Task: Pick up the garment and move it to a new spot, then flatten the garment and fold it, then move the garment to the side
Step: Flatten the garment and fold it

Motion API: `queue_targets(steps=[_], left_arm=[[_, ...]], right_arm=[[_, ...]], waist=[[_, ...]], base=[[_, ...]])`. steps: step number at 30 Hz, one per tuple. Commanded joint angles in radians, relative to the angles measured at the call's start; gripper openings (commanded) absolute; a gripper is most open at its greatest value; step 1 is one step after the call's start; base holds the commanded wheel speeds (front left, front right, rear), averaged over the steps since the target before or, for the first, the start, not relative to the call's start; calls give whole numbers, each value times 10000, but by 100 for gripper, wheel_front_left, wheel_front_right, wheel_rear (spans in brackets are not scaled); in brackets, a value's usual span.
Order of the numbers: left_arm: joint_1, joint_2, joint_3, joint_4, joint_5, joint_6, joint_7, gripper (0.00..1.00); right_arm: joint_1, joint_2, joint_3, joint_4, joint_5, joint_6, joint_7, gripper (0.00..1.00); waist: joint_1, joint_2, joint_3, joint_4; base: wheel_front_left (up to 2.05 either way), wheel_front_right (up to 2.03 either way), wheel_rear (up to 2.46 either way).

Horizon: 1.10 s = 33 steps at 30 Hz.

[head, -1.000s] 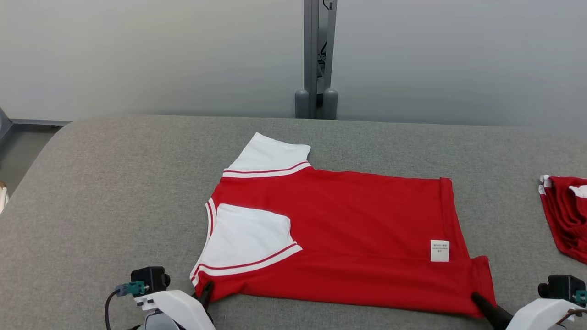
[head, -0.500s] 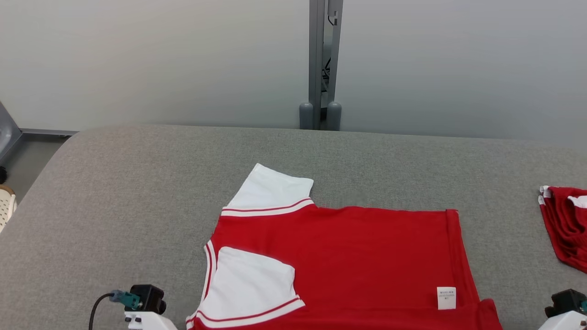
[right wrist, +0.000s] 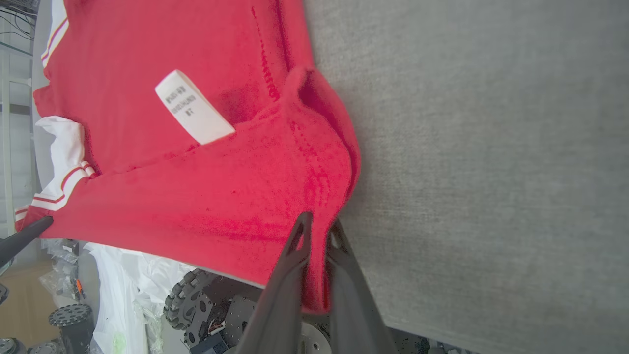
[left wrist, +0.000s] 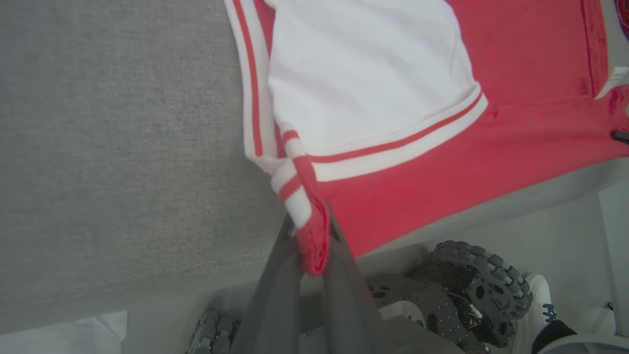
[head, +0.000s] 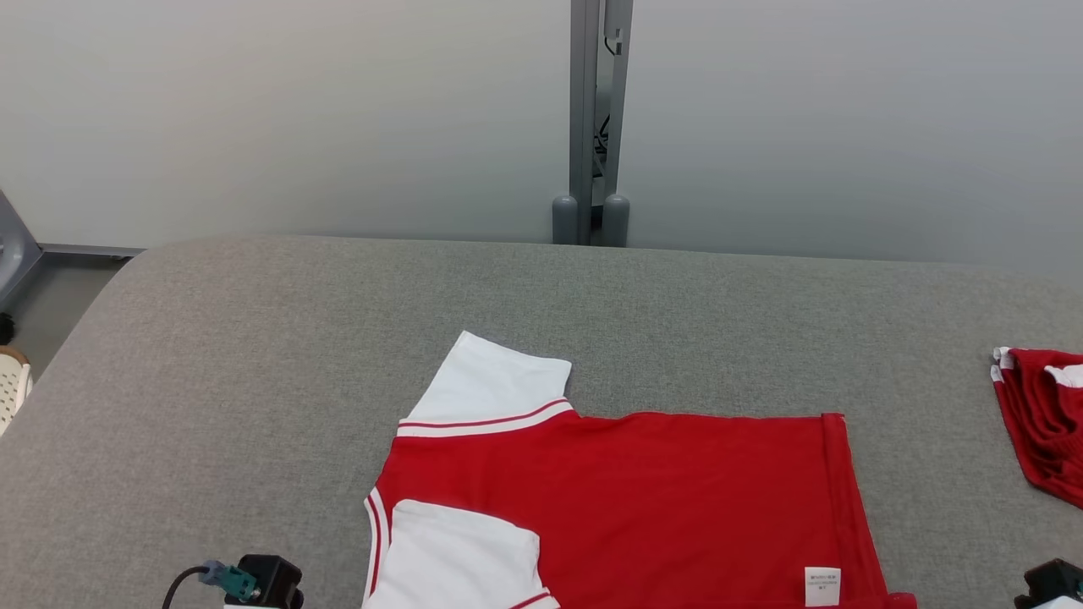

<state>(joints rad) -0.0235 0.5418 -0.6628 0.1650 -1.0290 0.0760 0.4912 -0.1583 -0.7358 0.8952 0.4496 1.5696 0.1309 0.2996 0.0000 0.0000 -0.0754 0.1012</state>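
Red short-sleeved shirt point(head: 626, 499) with white sleeves and striped trim lies flat on the grey fabric-covered table point(head: 254, 338), near the middle of its near edge. The left gripper point(left wrist: 312, 231) pinches the striped near-left corner. The right gripper point(right wrist: 317, 227) pinches the red near-right hem corner, near a white rectangular label point(right wrist: 194, 106). A crumpled red garment pile point(head: 1041, 414) sits well apart at the right.

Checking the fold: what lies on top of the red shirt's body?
A white sleeve is folded onto the red shirt, and a white label lies near its hem. The fabric under the sleeve is covered.
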Motion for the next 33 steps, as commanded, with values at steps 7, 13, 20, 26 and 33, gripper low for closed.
queue_targets(steps=[7,13,20,26,33], left_arm=[[-28,499,211,140,733,826,-407,100],[-657,372,1249,167,1391,1676,-2451,100],[-1496,-584,1856,388,2354,1905,-5568,100],[-1891,-2049,2390,1425,2643,2094,-7430,100],[-1516,-3787,3856,1187,5199,2029,-7560,100]], right_arm=[[-100,-167,-235,670,68,2,-183,100],[-687,-322,-788,783,-1072,2,-2562,100],[-1320,79,-1139,980,-3259,2,-5505,100],[-1296,1233,-3202,636,-6070,0,-5654,100],[-238,2853,-5393,-260,-9147,0,-5662,100]], waist=[[0,0,31,-37],[0,0,85,0],[0,0,71,-79],[0,0,165,-359],[0,0,355,-607]], base=[[0,0,0],[0,0,0],[0,0,0],[0,0,0],[0,0,0]])
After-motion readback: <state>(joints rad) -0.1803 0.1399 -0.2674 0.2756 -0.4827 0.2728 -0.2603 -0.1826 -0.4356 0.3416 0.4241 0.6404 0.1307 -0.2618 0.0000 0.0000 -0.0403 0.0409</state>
